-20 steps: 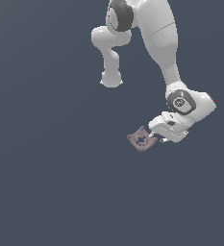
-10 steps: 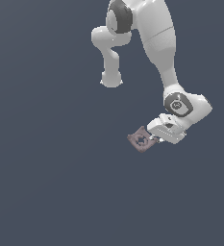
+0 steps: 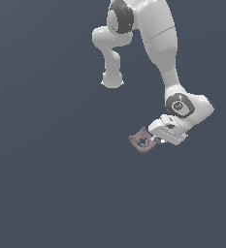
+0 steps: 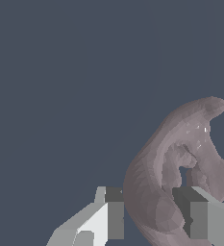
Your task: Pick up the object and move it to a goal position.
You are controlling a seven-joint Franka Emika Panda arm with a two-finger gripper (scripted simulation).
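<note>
Claw (image 4: pixel 149 218) astride pink-brown object (image 3: pixel 143 141) — fingers apparently clamped

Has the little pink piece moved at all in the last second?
No. The pink piece sits at the same spot in the exterior view, same offset from the arm's base; the hand holds it.

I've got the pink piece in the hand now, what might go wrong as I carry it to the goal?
1. The hand pinches the pink piece only at one edge; most of it sticks out past the fingers, so it might pivot or slip during a fast move.
2. The piece's edge is curved where the pads meet it, so contact may be small.
3. No goal marker shows in either view, so placement cannot be checked.
</note>
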